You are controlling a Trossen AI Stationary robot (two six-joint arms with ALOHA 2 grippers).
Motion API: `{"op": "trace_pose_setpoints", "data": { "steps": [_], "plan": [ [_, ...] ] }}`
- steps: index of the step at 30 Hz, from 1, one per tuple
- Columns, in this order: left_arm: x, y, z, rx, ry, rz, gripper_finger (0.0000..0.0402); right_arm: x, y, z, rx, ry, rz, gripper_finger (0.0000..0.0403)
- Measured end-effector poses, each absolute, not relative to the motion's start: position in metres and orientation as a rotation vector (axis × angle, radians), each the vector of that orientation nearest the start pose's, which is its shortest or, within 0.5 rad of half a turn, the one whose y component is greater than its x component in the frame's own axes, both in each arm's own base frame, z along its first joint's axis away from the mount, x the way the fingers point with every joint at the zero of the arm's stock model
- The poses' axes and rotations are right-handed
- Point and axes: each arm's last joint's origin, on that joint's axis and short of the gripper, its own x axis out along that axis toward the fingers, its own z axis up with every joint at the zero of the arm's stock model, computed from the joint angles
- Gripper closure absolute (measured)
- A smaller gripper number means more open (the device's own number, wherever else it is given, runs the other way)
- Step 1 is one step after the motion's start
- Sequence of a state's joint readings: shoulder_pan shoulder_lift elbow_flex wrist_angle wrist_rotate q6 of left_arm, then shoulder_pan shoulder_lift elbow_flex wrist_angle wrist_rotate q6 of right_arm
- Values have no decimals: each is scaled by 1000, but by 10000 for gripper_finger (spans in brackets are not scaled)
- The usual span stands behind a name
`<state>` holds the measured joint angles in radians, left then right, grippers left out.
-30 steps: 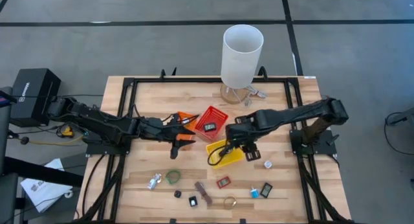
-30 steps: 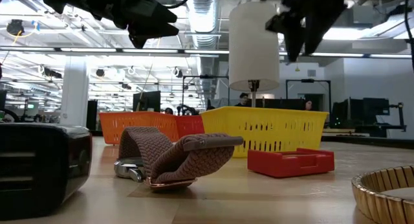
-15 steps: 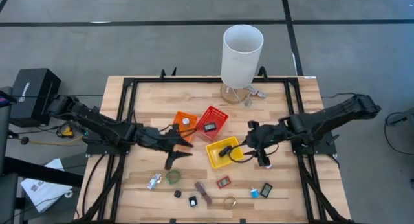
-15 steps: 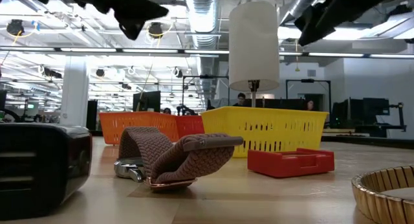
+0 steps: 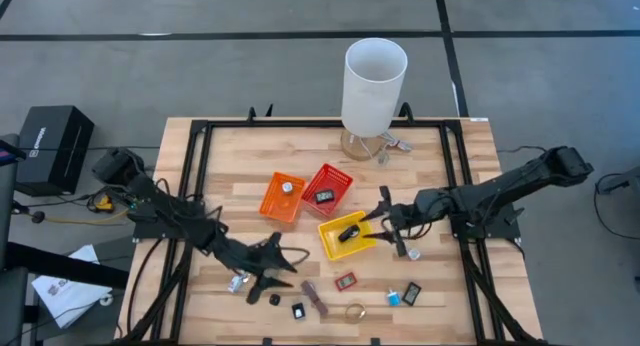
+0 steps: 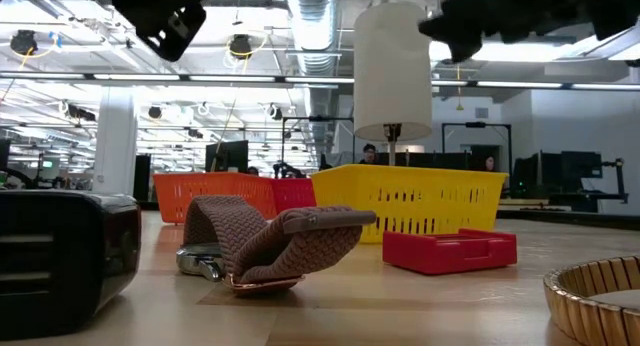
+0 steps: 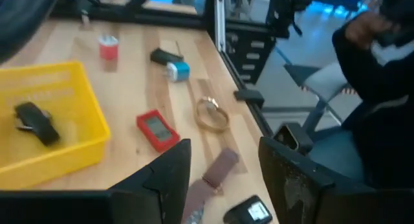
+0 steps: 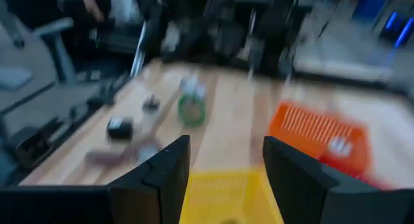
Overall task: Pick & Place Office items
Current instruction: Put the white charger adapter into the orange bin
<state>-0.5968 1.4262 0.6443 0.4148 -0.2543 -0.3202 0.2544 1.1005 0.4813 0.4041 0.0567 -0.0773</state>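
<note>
Grey floor [image 5: 200, 76] with dark seams is surrounding the wooden counter [image 5: 240, 151]. Behind it, ceiling lights [image 6: 90, 78] are glowing over pipes [image 6: 300, 16], a white column [image 6: 115, 146] and dark monitors [image 6: 560, 171].

Three baskets [image 5: 348, 235] sit mid-table; loose office items [image 5: 345, 281] lie before them; cylinder [image 5: 374, 84] behind.

From overhead I get even, bright light on the pale wooden surface [image 5: 420, 156], with only soft, short shadows. At surface height, ceiling strip lights glare behind the tall white cylinder [image 6: 393, 71], and the black block [image 6: 60, 256] nearest the lens is out of focus. My right wrist feed is smeared with motion blur; the left wrist feed is softer at its edges.
</note>
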Motion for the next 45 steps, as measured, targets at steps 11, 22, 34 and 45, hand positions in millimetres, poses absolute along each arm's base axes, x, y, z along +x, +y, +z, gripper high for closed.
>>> {"op": "trace_pose_setpoints", "data": {
  "steps": [11,22,34,45],
  "plan": [
    [222,-193,159,-146,575,-359,165,226,45,233,-96,113,153,217],
    [217,-194,126,-61,700,-330,149,228,45,230,-26,126,148,217],
    [217,-195,108,-29,762,-330,161,257,34,201,-21,142,86,217],
    [217,-195,123,-63,711,-351,256,266,29,187,-21,163,62,217]
  ]
}}
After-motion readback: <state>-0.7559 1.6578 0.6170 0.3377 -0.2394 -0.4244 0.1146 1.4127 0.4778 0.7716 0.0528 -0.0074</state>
